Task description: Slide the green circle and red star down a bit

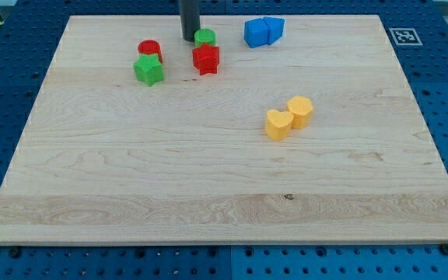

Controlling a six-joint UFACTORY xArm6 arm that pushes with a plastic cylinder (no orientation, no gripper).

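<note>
The green circle [205, 36] sits near the view's top, touching the red star [206, 59] just below it. My tip [189, 39] comes down from the top edge and stands right at the green circle's left side, touching or nearly touching it. The rod's dark shaft hides a little of the board behind it.
A red circle [150, 49] and a green star [149, 71] sit together left of my tip. Two blue blocks [264, 31] touch each other at the top right. Two yellow blocks [289, 118] lie right of the middle. The wooden board [208, 194] rests on a blue perforated table.
</note>
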